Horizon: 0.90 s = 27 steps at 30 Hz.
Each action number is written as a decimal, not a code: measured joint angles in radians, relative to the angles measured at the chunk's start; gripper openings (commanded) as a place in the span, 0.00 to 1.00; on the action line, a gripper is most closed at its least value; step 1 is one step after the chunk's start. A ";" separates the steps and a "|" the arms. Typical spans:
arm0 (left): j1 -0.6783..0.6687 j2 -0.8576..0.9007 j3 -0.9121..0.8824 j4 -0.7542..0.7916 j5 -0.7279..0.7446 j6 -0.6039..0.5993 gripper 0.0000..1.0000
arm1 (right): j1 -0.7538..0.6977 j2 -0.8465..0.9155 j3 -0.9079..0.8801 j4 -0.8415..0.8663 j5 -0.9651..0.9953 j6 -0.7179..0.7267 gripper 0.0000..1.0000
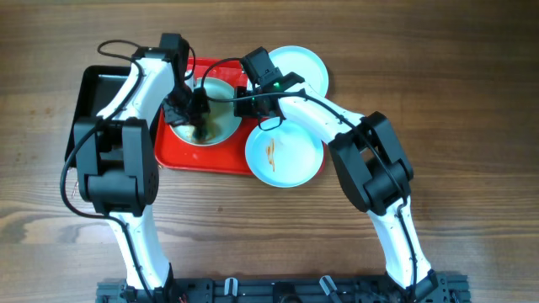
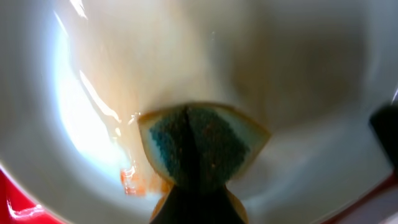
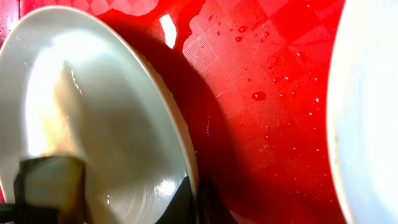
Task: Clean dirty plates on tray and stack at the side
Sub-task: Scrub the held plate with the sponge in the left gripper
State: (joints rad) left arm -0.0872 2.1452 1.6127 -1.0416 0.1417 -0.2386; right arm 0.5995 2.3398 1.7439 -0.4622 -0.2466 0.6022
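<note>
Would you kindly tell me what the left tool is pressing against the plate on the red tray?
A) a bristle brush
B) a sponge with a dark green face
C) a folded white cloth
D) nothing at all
B: the left wrist view shows a yellow-edged sponge with a dark green face, held by the left tool against the wet plate.

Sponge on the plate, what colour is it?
The sponge is blue-green with a yellowish edge, seen best in the left wrist view.
</note>
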 measured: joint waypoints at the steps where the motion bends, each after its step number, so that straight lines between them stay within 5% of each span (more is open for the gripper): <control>1: 0.000 0.000 -0.001 0.052 -0.026 0.002 0.04 | 0.000 0.000 0.000 0.000 0.000 0.000 0.04; 6: -0.005 -0.016 -0.059 0.207 -0.161 -0.120 0.04 | 0.000 0.000 0.000 0.003 0.000 0.001 0.04; 11: -0.010 -0.037 -0.091 0.163 -0.220 -0.291 0.04 | 0.004 0.000 0.000 0.000 -0.019 0.000 0.04; 21: 0.016 -0.038 -0.114 0.063 0.199 0.075 0.04 | -0.001 0.000 0.000 -0.007 -0.019 -0.012 0.04; 27: -0.015 -0.040 -0.121 0.279 -0.004 -0.032 0.04 | -0.008 0.000 0.002 0.007 -0.007 0.014 0.04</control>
State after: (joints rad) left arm -0.1020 2.1052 1.4918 -0.7624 0.1375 -0.2703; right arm 0.5919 2.3402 1.7454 -0.4549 -0.2539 0.6167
